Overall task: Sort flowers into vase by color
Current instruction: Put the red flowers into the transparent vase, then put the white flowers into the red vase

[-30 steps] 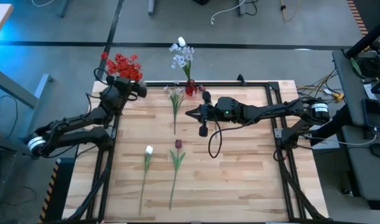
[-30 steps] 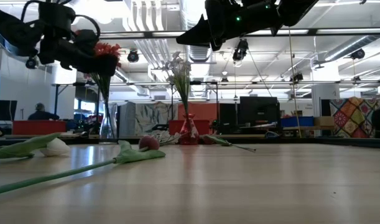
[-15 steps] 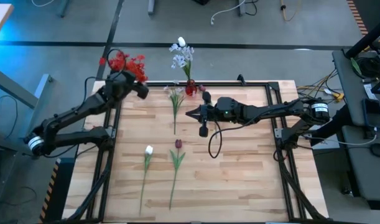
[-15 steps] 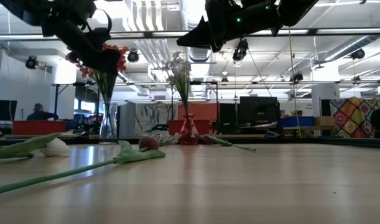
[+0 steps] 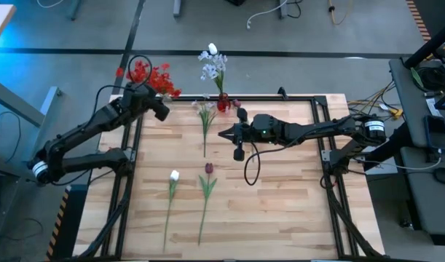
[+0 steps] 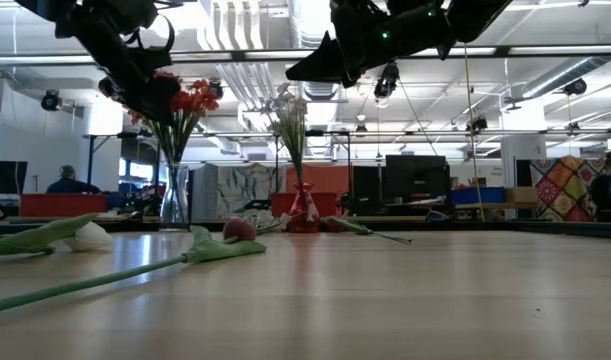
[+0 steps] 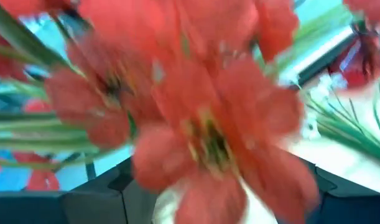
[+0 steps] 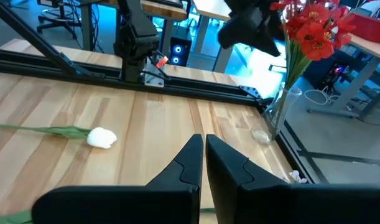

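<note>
Bright red flowers (image 5: 151, 73) stand with their stems in a clear vase (image 6: 172, 200) at the table's far left corner. My left gripper (image 5: 161, 110) hovers open right beside them, above the vase; the red blooms (image 7: 202, 124) fill its wrist view. White and pale-blue sprays (image 5: 213, 65) stand in a red vase (image 6: 303, 212) at the far edge. A pale flower (image 5: 205, 116), a white bud (image 5: 174, 175) and a dark red tulip (image 5: 208, 169) lie flat on the table. My right gripper (image 5: 223, 133) is shut and hangs above mid-table, pointing left.
A black frame rail (image 5: 251, 97) runs round the wooden table (image 5: 280, 196). The table's right half is bare wood. A small pale thing (image 8: 262, 134) lies near the clear vase's foot. Desks, screens and a seated person (image 6: 63, 182) show in the room beyond.
My left gripper has drawn back from the red flowers a little, toward the near edge. The red cluster still stands right beside the gripper in the vase and spreads wider. My right arm has kept still.
</note>
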Action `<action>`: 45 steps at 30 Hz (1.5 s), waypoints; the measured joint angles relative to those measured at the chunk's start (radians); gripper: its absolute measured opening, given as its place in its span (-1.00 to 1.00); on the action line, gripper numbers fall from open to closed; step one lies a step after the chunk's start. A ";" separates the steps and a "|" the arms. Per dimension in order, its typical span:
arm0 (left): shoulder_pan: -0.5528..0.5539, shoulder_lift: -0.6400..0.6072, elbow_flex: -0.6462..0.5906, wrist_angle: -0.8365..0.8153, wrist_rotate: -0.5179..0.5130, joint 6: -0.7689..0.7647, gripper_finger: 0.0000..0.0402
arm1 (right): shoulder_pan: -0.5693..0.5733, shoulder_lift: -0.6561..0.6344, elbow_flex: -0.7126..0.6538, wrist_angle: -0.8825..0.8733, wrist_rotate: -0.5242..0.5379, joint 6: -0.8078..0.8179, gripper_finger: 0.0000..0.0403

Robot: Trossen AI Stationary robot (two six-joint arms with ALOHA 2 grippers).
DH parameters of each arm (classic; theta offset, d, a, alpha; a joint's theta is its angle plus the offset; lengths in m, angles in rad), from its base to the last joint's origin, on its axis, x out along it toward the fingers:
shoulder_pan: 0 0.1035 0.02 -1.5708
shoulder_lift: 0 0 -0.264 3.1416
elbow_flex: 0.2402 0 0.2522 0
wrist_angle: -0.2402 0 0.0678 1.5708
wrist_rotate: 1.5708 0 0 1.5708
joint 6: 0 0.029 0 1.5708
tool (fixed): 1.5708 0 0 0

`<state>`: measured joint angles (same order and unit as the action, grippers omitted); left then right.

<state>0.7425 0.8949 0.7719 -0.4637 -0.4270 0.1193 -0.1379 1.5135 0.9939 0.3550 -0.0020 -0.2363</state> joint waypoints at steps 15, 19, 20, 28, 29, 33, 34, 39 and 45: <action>-0.099 -0.141 -0.049 -0.120 0.092 -0.156 0.14 | 0.000 0.000 0.000 -0.016 0.000 0.000 -0.94; -0.156 -0.177 -0.108 -0.103 0.059 -0.210 0.08 | 0.000 0.000 0.000 -0.021 0.000 0.000 -0.94; -0.169 -0.188 -0.124 -0.094 0.055 -0.227 0.07 | 0.000 0.000 0.000 -0.024 0.000 0.000 -0.94; -0.298 -0.278 -0.332 0.202 0.043 -0.298 -0.05 | 0.000 0.039 0.000 0.002 0.000 0.067 -0.94; -0.311 -0.285 -0.361 0.252 0.043 -0.298 -0.06 | 0.000 0.054 0.001 0.018 0.000 0.089 -0.94; -0.338 -0.303 -0.465 0.454 0.042 -0.306 -0.14 | -0.005 0.126 0.043 0.014 0.003 0.156 -0.93; -0.341 -0.306 -0.488 0.497 0.042 -0.312 -0.17 | -0.008 0.147 0.059 0.005 0.003 0.173 -0.92; -0.347 -0.326 -0.592 0.682 0.042 -0.313 -0.28 | -0.026 0.262 0.166 -0.085 0.007 0.279 -0.69; -0.347 -0.354 -0.645 0.717 0.043 -0.305 -0.42 | -0.041 0.391 0.342 -0.251 0.136 0.435 -0.25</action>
<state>0.3958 0.5411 0.1272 0.2531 -0.3843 -0.1854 -0.1787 1.9050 1.3357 0.1043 0.1341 0.1991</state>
